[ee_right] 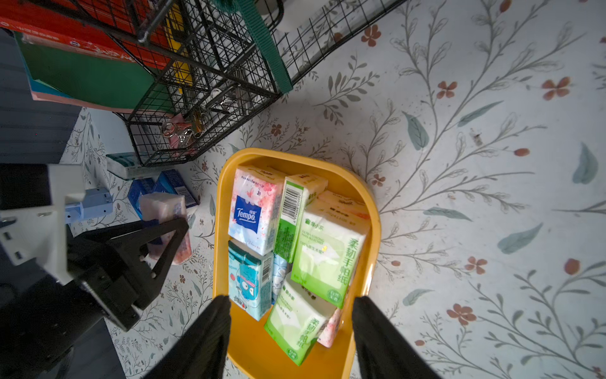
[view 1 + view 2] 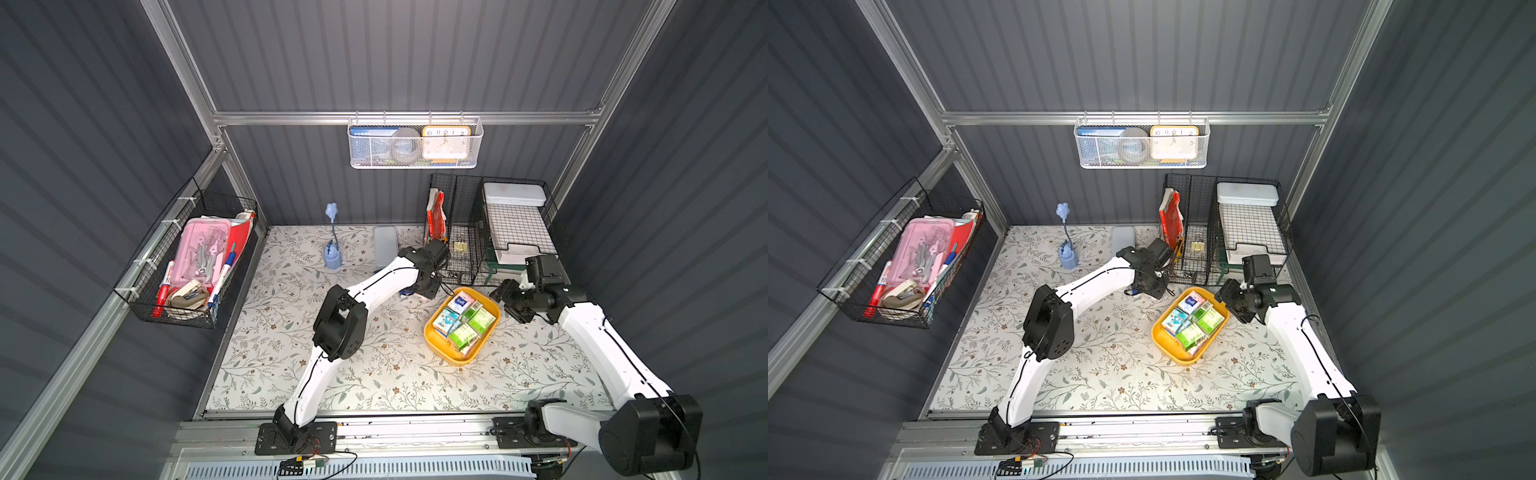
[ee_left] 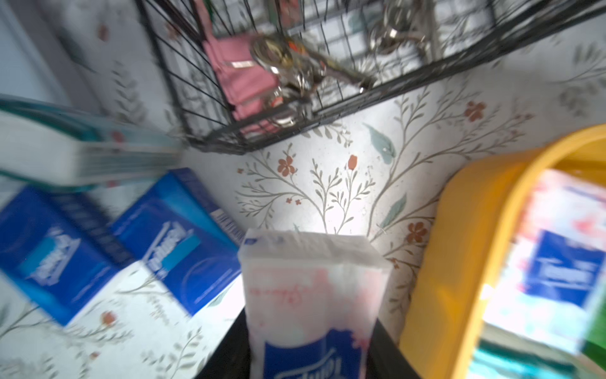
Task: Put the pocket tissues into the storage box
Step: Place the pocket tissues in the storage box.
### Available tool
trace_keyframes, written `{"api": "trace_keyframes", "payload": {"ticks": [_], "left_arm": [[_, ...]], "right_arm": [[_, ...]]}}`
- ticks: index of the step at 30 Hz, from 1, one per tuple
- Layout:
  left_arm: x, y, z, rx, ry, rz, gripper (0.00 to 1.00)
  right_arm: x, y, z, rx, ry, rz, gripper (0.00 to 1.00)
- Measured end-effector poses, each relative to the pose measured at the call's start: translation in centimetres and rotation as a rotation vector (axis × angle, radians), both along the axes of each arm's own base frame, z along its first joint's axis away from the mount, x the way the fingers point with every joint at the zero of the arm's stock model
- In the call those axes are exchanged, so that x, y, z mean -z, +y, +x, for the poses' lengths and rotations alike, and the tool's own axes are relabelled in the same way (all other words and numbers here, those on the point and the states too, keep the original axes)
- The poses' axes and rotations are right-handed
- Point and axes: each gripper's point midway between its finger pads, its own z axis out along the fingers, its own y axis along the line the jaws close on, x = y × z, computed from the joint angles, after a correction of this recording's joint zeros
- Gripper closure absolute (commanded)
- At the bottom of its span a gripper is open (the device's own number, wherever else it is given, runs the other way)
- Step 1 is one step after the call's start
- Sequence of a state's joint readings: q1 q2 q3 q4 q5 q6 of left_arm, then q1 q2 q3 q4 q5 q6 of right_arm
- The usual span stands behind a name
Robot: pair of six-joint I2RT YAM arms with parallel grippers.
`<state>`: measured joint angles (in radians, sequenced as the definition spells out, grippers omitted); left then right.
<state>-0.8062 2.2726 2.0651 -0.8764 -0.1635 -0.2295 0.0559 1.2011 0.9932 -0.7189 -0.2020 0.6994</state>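
Gripping a pink tissue packet [image 3: 308, 262] beside the storage box [image 3: 459, 229], left gripper [image 3: 310, 320] must clear its rim; right gripper [image 1: 292, 298] gapes empty.

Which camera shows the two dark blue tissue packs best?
The left wrist view: both dark blue packs fill much of the picture, though blurred. The right wrist view shows them small; in both top views the left arm hides them almost fully.

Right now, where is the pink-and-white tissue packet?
In the left wrist view, the pink-and-white tissue packet sits in the left gripper, between the yellow storage box and two dark blue packets.
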Motion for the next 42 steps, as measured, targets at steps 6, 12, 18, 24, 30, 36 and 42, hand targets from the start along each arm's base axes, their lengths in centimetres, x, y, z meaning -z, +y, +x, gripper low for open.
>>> {"api": "trace_keyframes", "payload": {"ticks": [6, 12, 18, 24, 30, 36, 42], "left_arm": [[-3.3, -0.4, 0.0, 0.001, -0.031, -0.050, 0.55], [-5.8, -3.1, -1.5, 0.036, -0.037, -0.118, 0.55], [-8.4, -8.7, -5.2, 0.132, -0.048, -0.217, 0.55], [-6.0, -11.4, -8.2, 0.176, 0.020, -0.218, 0.56], [-3.5, -11.7, -8.4, 0.159, 0.061, -0.194, 0.56], [-2.4, -12.4, -9.5, 0.170, 0.078, -0.181, 0.56], [-0.4, -13.3, -10.0, 0.183, 0.101, -0.165, 0.54]], "right_arm": [[-0.2, 0.1, 0.2, 0.000, -0.012, 0.005, 0.36], [-0.2, 0.2, 0.3, 0.005, -0.013, 0.013, 0.37], [-0.3, 0.3, 0.3, 0.007, -0.012, 0.023, 0.37], [-0.3, 0.0, 0.3, 0.019, -0.014, 0.009, 0.36], [-0.8, -1.3, -0.1, 0.083, -0.042, -0.035, 0.35], [-0.7, -3.9, -1.7, 0.219, -0.068, -0.068, 0.35], [-1.2, -5.7, -2.6, 0.301, -0.102, -0.071, 0.35]]}}
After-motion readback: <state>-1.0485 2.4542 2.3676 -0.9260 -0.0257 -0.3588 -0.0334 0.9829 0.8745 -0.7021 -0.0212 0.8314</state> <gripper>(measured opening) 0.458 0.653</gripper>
